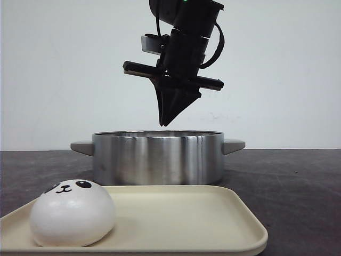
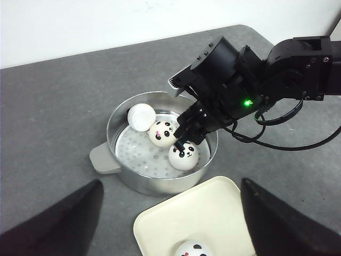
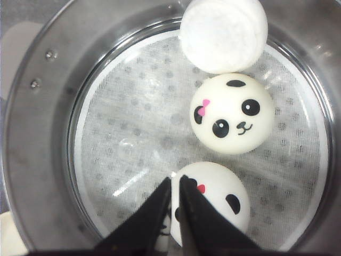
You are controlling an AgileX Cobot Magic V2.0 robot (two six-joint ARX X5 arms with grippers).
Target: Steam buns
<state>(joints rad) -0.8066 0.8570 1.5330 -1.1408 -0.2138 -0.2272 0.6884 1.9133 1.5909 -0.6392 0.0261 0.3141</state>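
Note:
Three buns lie in the steel steamer pot. One is turned with its face hidden, one shows a pink bow, and one lies right under my right gripper. That gripper is shut and holds nothing; in the front view it hangs just above the pot. A fourth bun sits on the cream tray at its near left. My left gripper is open, high above the tray and the bun on it.
The pot has grey side handles and a perforated white liner. The right arm's body and cables reach over the pot. The tray stands just in front of the pot on a dark grey table.

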